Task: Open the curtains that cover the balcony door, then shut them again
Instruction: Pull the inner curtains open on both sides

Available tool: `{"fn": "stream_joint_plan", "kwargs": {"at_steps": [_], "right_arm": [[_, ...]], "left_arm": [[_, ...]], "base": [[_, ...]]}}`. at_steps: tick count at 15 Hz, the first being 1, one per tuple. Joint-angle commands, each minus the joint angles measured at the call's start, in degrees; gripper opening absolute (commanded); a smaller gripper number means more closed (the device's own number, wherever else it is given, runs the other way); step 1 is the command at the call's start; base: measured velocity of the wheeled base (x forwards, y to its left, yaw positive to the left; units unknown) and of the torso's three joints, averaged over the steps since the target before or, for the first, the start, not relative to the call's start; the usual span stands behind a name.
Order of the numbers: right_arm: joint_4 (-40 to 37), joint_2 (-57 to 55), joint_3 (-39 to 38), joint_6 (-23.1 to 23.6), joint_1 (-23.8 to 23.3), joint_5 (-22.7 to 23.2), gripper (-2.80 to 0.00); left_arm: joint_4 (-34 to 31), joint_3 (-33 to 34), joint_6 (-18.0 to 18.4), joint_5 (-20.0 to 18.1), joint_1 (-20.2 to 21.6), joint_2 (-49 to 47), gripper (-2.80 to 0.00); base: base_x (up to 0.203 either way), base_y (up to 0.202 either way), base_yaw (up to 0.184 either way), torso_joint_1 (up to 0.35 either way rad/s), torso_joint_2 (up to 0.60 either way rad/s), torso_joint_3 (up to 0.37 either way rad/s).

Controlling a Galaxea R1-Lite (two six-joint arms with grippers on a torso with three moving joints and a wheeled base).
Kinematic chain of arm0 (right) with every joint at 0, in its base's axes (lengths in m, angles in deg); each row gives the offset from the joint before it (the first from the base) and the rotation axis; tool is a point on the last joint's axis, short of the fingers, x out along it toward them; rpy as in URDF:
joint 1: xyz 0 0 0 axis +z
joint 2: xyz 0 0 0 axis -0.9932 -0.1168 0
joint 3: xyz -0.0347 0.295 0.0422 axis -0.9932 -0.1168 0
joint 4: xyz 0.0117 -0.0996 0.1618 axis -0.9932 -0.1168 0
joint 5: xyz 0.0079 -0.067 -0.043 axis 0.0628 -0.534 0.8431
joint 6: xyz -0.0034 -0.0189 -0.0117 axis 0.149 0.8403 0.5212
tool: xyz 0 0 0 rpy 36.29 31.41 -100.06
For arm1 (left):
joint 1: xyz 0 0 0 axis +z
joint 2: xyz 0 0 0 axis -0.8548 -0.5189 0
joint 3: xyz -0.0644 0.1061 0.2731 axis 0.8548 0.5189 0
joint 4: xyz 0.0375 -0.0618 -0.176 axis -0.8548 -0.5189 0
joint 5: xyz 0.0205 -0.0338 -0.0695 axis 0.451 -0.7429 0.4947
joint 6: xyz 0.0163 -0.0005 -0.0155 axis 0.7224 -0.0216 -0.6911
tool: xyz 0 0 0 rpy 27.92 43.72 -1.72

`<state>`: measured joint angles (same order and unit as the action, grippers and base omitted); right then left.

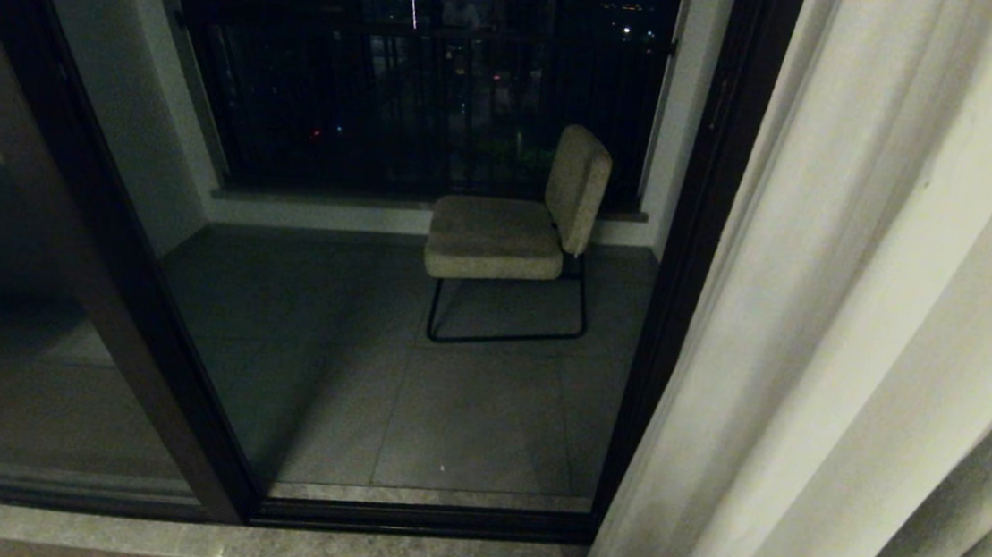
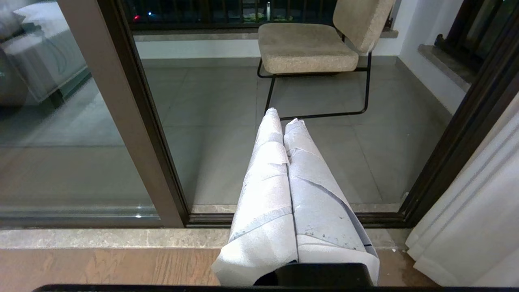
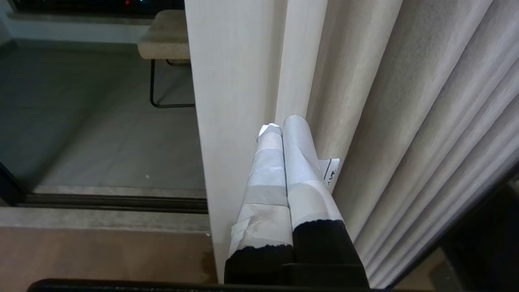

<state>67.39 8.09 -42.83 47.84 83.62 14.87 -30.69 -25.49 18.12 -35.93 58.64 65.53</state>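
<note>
The right gripper [image 3: 275, 129], fingers pressed together on nothing, points into the pleats of the curtains [image 1: 860, 328] bunched at the right edge of the balcony door [image 1: 685, 268], while the left gripper [image 2: 284, 117], likewise closed and empty, faces the door's open gap left of them, a chair [image 1: 509, 226] beyond

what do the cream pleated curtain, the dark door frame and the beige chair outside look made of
The cream pleated curtain looks like matte woven fabric, with fine weave lines and soft vertical folds. The dark door frame seems to be smooth coated metal, though painted wood is possible. The beige chair has nubby textile cushions on a thin black frame, probably metal rod.
</note>
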Motion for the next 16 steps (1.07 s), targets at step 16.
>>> {"fn": "stream_joint_plan", "kwargs": {"at_steps": [16], "right_arm": [[0.06,-0.09,-0.01,-1.22,0.02,-0.1,-2.8]], "left_arm": [[0.0,0.0,-0.02,0.02,0.01,0.02,-2.8]], "base": [[0.0,0.0,0.0,0.0,0.0,0.0]]}}
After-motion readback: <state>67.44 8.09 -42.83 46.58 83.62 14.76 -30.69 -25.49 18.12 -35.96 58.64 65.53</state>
